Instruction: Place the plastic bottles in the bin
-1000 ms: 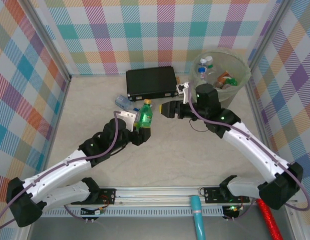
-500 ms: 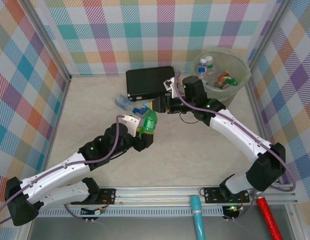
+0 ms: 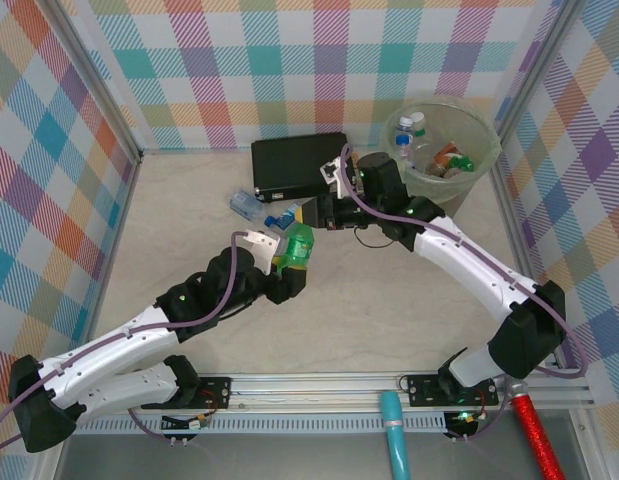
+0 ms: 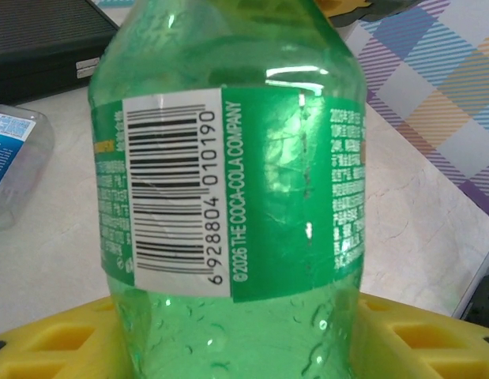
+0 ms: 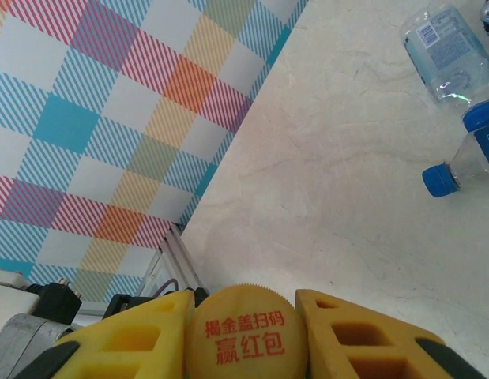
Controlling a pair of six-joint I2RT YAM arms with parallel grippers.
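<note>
**A green bottle [image 3: 300, 243] gripped at both ends**

The left tool [image 3: 287, 263] clamps the green bottle's labelled body near the middle of the table [image 3: 184, 225]. The right tool [image 5: 246, 347] is clenched on its yellow cap [image 5: 242, 320] (red characters on top). 2 clear bottles [image 3: 247, 205] lie beside the black case [image 3: 297, 165]. Others sit in the bin [image 3: 490, 160], far right.

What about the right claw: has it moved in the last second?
Yes: the right claw swung left, away from the bin, along the black case to the green bottle.
</note>
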